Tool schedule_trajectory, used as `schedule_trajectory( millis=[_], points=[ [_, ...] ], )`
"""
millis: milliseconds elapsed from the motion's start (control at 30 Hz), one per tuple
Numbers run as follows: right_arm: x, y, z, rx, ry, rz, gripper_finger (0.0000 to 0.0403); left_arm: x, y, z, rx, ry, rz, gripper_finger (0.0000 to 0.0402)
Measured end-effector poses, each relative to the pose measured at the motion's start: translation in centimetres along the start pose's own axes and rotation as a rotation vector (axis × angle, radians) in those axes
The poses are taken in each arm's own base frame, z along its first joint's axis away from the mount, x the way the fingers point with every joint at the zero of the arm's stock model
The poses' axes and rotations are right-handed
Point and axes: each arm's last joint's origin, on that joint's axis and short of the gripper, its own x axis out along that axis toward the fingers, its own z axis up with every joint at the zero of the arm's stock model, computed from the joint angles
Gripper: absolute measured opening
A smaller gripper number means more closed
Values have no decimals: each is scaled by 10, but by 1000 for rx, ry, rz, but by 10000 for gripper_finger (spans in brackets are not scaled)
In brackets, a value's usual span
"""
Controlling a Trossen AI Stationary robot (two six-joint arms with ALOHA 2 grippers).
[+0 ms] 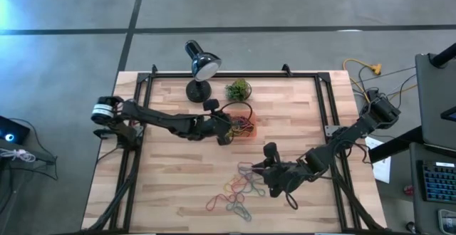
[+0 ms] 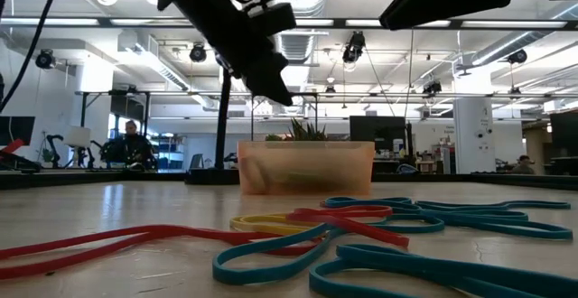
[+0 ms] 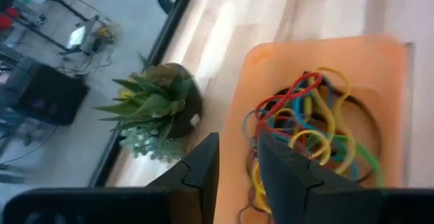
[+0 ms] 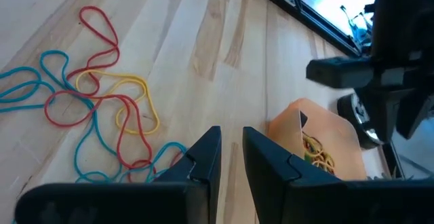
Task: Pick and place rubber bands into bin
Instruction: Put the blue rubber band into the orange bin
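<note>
The orange bin (image 1: 251, 139) sits on the wooden table just behind its middle, with several coloured rubber bands (image 3: 305, 122) lying in it. More rubber bands (image 1: 239, 189) lie loose on the table nearer the front edge, in red, yellow and blue (image 4: 95, 108). My left gripper (image 3: 239, 170) hangs open just above the bin's left rim (image 3: 247, 81), nothing between its fingers. My right gripper (image 4: 230, 159) hovers open over bare wood between the bin (image 4: 339, 132) and the loose pile, also with nothing between its fingers.
A black desk lamp (image 1: 201, 68) and a small green plant ball (image 1: 238, 89) stand just beyond the bin. Black frame rails (image 1: 324, 107) run along the table's sides. Bare wood lies left of the loose bands.
</note>
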Motion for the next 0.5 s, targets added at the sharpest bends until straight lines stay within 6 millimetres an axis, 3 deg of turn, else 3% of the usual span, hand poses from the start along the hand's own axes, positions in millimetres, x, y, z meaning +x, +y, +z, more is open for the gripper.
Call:
schedule_trajectory(
  millis=[267, 500],
  points=[
    [1, 5, -10, 82, 53, 116, 56, -42, -22, 7, -56, -48, -354, 86],
    [7, 11, -22, 141, -28, 165, 56, -92, -64, -1, 14, -71, -511, 87]
  ],
)
